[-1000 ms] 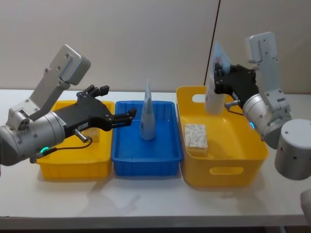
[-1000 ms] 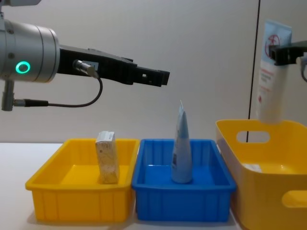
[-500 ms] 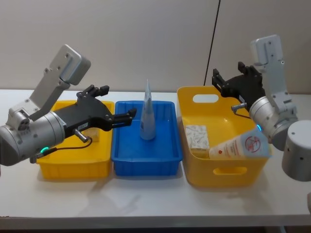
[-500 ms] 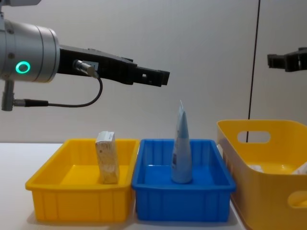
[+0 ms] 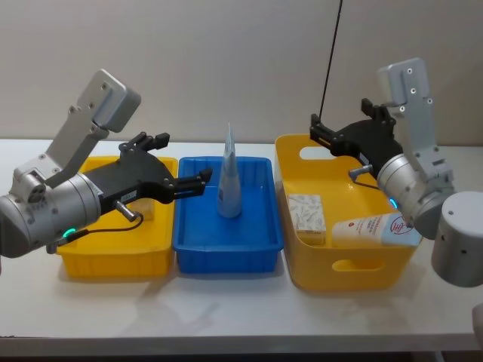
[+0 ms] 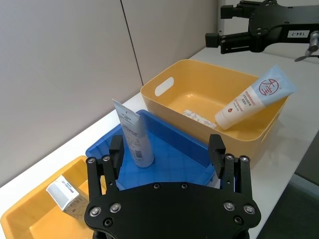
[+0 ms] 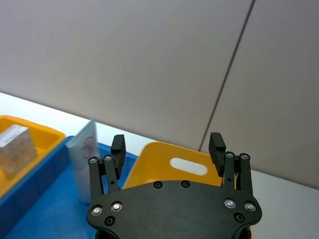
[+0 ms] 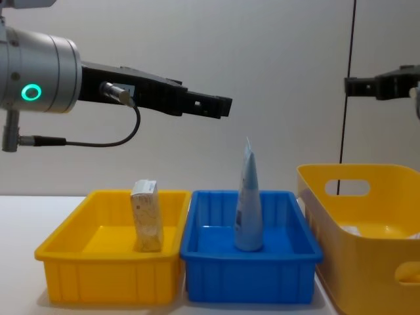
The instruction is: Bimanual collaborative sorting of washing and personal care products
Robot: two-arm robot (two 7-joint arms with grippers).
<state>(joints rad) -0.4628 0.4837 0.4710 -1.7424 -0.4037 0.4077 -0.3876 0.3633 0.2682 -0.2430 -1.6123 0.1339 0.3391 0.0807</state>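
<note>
Left gripper and right gripper, jaws spread, hold nothing. White tube lies in the large yellow bin, its cap end pointing toward the blue bin

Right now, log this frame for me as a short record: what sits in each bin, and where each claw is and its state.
left yellow bin: one small pack, upright
blue bin: pale-blue pouch, standing
right yellow bin: small pack lying flat, white tube lying against the wall
left claw: open, empty, over the blue bin's left edge
right claw: open, empty, above the right yellow bin
</note>
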